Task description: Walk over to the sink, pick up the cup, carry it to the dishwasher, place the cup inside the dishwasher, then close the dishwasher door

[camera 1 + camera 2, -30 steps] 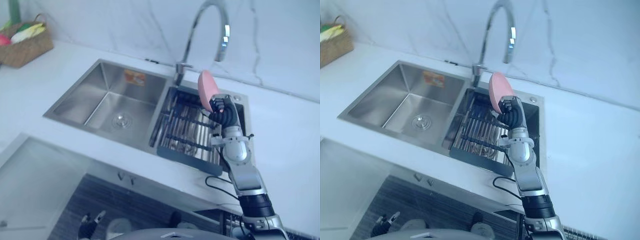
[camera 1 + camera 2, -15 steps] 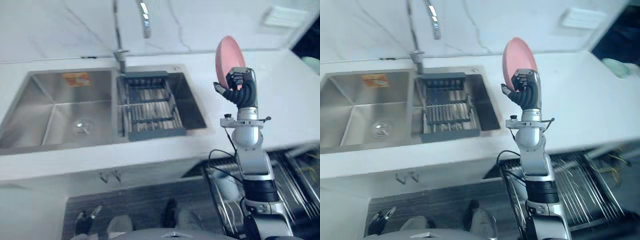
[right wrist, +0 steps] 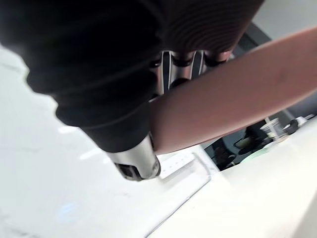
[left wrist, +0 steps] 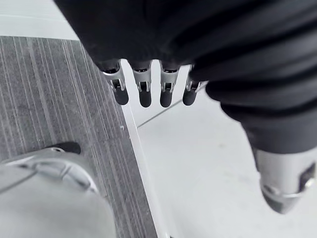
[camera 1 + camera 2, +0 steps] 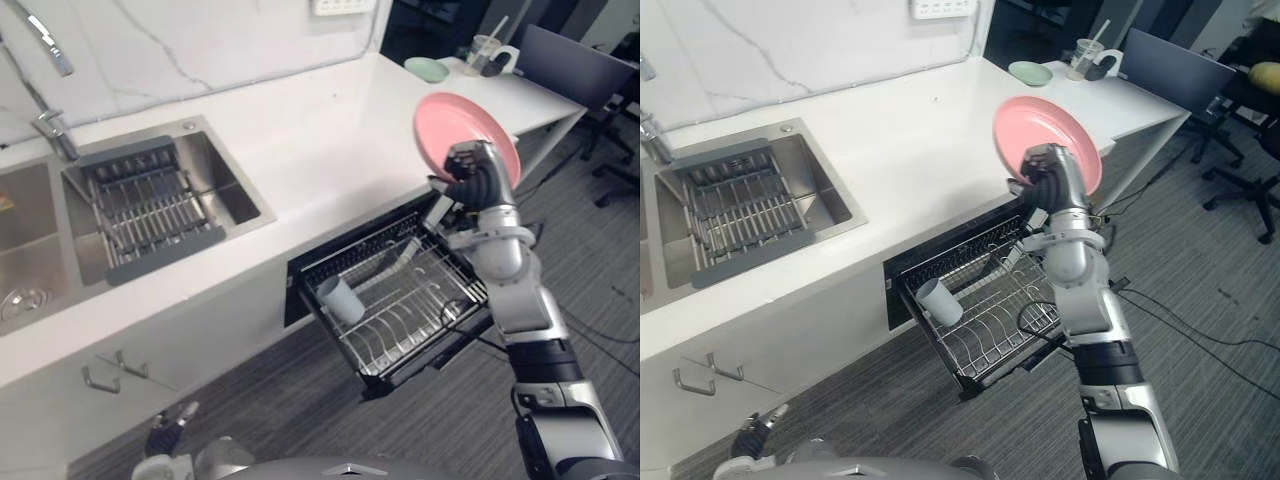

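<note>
My right hand (image 5: 474,182) is shut on a pink plate (image 5: 450,128), holding it upright above the counter's front edge; the plate's pink underside (image 3: 237,99) shows past the curled fingers in the right wrist view. No cup is in either hand. Just below the plate, the dishwasher's wire rack (image 5: 432,318) is pulled out from under the counter. A pale grey cup (image 5: 338,298) lies tilted at the rack's left end. My left hand (image 4: 143,94) hangs low by the floor with its fingers straight and holding nothing.
The steel sink (image 5: 225,195) with a dark drainer rack (image 5: 140,205) sits at the left of the white counter (image 5: 330,140). A green dish (image 5: 1029,72) and cups (image 5: 1087,56) stand at the counter's far end. Office chairs (image 5: 1245,130) stand on the grey floor to the right.
The camera has swung right, so the sink now lies at the left and the open dishwasher rack with its cup has come into view. My right hand still holds the pink plate.
</note>
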Controlling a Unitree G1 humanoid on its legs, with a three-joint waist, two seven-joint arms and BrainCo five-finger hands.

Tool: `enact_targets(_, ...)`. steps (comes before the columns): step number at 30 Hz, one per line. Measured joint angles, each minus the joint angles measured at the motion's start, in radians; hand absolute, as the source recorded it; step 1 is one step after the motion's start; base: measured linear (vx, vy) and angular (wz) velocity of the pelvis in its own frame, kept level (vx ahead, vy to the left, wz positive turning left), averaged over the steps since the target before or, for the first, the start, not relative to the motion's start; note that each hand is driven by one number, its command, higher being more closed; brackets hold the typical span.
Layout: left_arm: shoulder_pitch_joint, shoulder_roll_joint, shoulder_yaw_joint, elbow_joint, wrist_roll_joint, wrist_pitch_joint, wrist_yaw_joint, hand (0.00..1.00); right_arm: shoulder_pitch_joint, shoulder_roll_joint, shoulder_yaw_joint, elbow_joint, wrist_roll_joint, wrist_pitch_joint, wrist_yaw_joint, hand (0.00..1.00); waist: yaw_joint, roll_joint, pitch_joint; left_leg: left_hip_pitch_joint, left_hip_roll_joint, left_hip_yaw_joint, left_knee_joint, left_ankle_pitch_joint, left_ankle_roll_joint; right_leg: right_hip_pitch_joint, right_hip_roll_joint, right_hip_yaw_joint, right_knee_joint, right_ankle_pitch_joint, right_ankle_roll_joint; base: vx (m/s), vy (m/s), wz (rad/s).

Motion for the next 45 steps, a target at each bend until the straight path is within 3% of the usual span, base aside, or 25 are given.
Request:
enact_targets(4, 0.004, -0.025, -0.006, 0.0, 0.033, 0.001, -0.001, 0.0, 0.06, -0.007, -0.086, -0.008, 0.001, 0.04, 0.033, 1.0, -0.026, 0.015, -0.009, 0.047, -0.022, -0.002, -0.117, 0.074, -0.007, 0.03, 0.027, -0.02, -0.048, 0.008, 0.013, -0.03, -0.092, 0.06)
enact_targets(9, 0.005, -0.016, -0.01, 0.014, 0.056, -0.01, -0.016, 0.0, 0.088, 0.022, -0.099, -0.026, -0.001, 0.046, 0.041, 1.0, -0.046, 0.009, -0.01, 0.044, -0.068, -0.011, -0.149, 0.088, 0.008, 0.075, 0.025, -0.034, -0.182, 0.064, 0.086, -0.01, 0.031, 0.07)
enact_targets(11, 0.003, -0.012, -0.022, 0.02, 0.056, -0.015, -0.018, 0.0, 0.091, 0.043, -0.099, -0.016, -0.002, 0.047, 0.041, 1.0, -0.048, 0.01, -0.009, 0.027, -0.08, -0.023, -0.15, 0.088, 0.008, 0.08, 0.025, -0.046, -0.216, 0.079, 0.095, -0.01, 0.045, 0.16)
enact_targets(18, -0.008, -0.006, -0.074, 0.048, 0.073, -0.029, -0.039, 0.0, 0.084, 0.075, -0.098, 0.109, -0.019, 0.053, 0.03, 1.0, -0.046, 0.054, 0.025, -0.055, -0.111, -0.036, -0.185, 0.113, 0.027, -0.002, 0.018, -0.05, -0.229, 0.104, 0.093, -0.05, 0.048, 0.06)
enact_targets(26, -0.057, 0.002, -0.129, 0.043, 0.03, -0.084, -0.045, 0.0, -0.04, 0.075, -0.094, 0.234, -0.022, 0.061, -0.058, 1.0, -0.059, 0.099, 0.158, -0.14, -0.138, -0.044, -0.184, 0.13, 0.049, -0.098, -0.015, -0.044, -0.203, 0.124, 0.088, -0.06, 0.064, 0.02)
enact_targets(30, -0.07, 0.006, -0.156, 0.006, -0.005, -0.09, -0.046, 0.0, -0.135, 0.057, -0.074, 0.312, -0.034, 0.059, -0.056, 1.0, -0.059, 0.122, 0.219, -0.181, -0.146, -0.045, -0.18, 0.132, 0.058, -0.146, -0.028, -0.042, -0.181, 0.127, 0.085, -0.04, 0.047, 0.02)
enact_targets(31, -0.088, 0.006, -0.165, 0.005, -0.012, -0.091, -0.046, 0.0, -0.184, 0.029, -0.049, 0.356, -0.041, 0.058, -0.056, 1.0, -0.056, 0.135, 0.256, -0.19, -0.146, -0.049, -0.18, 0.134, 0.061, -0.156, -0.031, -0.043, -0.171, 0.127, 0.085, -0.04, 0.022, 0.06)
enact_targets(35, -0.115, 0.007, -0.19, -0.015, -0.047, -0.09, -0.056, 0.0, -0.296, -0.032, 0.014, 0.422, -0.039, 0.058, -0.048, 1.0, -0.043, 0.165, 0.3, -0.252, -0.152, -0.051, -0.162, 0.139, 0.074, -0.212, -0.044, -0.043, -0.158, 0.127, 0.085, -0.02, 0.015, 0.06)
enact_targets(37, -0.126, 0.01, -0.2, -0.015, -0.056, -0.09, -0.059, 0.0, -0.329, -0.046, 0.047, 0.457, -0.038, 0.059, -0.044, 1.0, -0.04, 0.172, 0.306, -0.278, -0.15, -0.057, -0.12, 0.129, 0.088, -0.215, -0.051, -0.044, -0.159, 0.127, 0.085, 0.02, 0.023, 0.17)
enact_targets(38, -0.134, 0.018, -0.206, -0.014, -0.065, -0.091, -0.059, 0.0, -0.35, -0.046, 0.07, 0.485, -0.037, 0.059, -0.033, 1.0, -0.036, 0.167, 0.31, -0.337, -0.136, -0.064, -0.013, 0.098, 0.118, -0.215, -0.063, -0.044, -0.161, 0.129, 0.083, 0.03, 0.07, 0.32)
enact_targets(39, -0.147, 0.017, -0.217, -0.009, -0.084, -0.09, -0.058, 0.0, -0.38, -0.054, 0.09, 0.514, -0.037, 0.06, -0.018, 1.0, -0.035, 0.173, 0.323, -0.385, -0.185, -0.134, -0.073, 0.059, 0.094, -0.217, -0.083, -0.043, -0.158, 0.13, 0.084, 0.01, 0.103, 0.28)
enact_targets(40, -0.147, 0.017, -0.226, -0.009, -0.084, -0.09, -0.058, 0.0, -0.387, -0.057, 0.094, 0.522, -0.037, 0.061, -0.016, 1.0, -0.035, 0.189, 0.319, -0.377, -0.202, -0.151, -0.118, 0.082, 0.102, -0.22, -0.085, -0.041, -0.155, 0.13, 0.084, 0.0, 0.171, -0.02)
enact_targets(41, -0.154, 0.016, -0.262, -0.01, -0.087, -0.09, -0.059, 0.0, -0.403, -0.069, 0.101, 0.544, -0.036, 0.059, -0.011, 1.0, -0.015, 0.219, 0.325, -0.357, -0.231, -0.176, -0.224, 0.193, 0.139, -0.244, -0.089, -0.03, -0.127, 0.128, 0.088, 0.06, 0.167, -0.11)
enact_targets(43, -0.163, 0.011, -0.267, -0.017, -0.104, -0.093, -0.058, 0.0, -0.425, -0.071, 0.107, 0.621, -0.016, 0.06, -0.006, 1.0, -0.001, 0.222, 0.329, -0.371, -0.255, -0.19, -0.234, 0.203, 0.154, -0.293, -0.129, -0.02, -0.058, 0.137, 0.083, 0.14, 0.105, 0.03)
enact_targets(44, -0.167, 0.007, -0.269, -0.024, -0.109, -0.092, -0.058, 0.0, -0.425, -0.07, 0.112, 0.663, -0.005, 0.061, -0.003, 0.0, 0.006, 0.231, 0.335, -0.369, -0.255, -0.202, -0.233, 0.2, 0.158, -0.321, -0.144, -0.007, -0.019, 0.127, 0.079, 0.16, 0.025, 0.14)
enact_targets(45, -0.173, 0.0, -0.272, -0.028, -0.123, -0.092, -0.058, 0.0, -0.429, -0.071, 0.112, 0.684, 0.004, 0.061, -0.001, 0.0, 0.008, 0.247, 0.342, -0.369, -0.246, -0.222, -0.231, 0.2, 0.158, -0.333, -0.12, 0.018, -0.048, 0.085, 0.087, 0.12, 0.013, 0.17)
